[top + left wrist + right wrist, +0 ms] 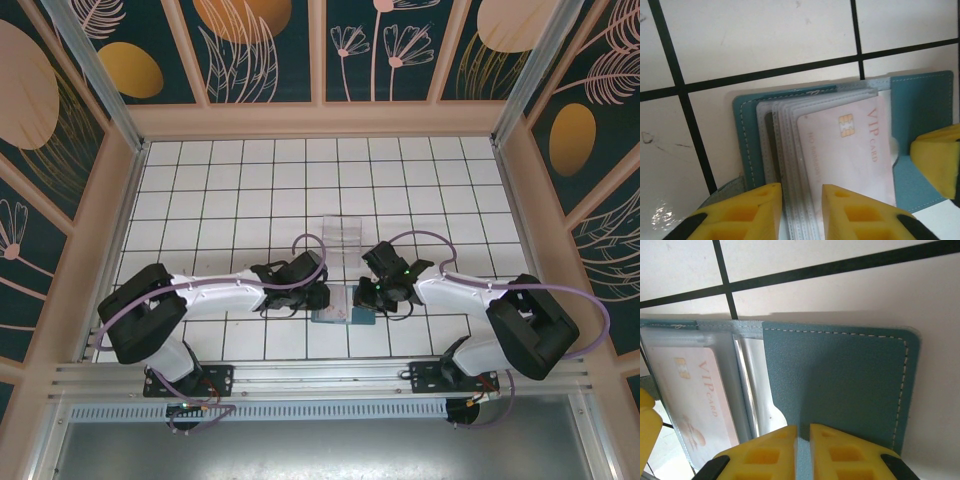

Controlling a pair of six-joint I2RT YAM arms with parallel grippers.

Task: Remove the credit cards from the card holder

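Open teal-blue folding card holder lying flat on the white tiled table, between the two arms and touched by both.

The right gripper has its yellow fingers drawn almost together on the bare teal cover, apparently pinning it.

The left gripper stands part-open astride the stack of clear plastic sleeves. Whether it presses on them cannot be told.

The pale pinkish-white rectangular credit card, marked VIP, sits in the top sleeve. Its long axis runs past the left fingertips, and its left long edge lies just at them. The left arm is therefore judged the nearer, and a pull towards its own wrist should draw the card sideways.
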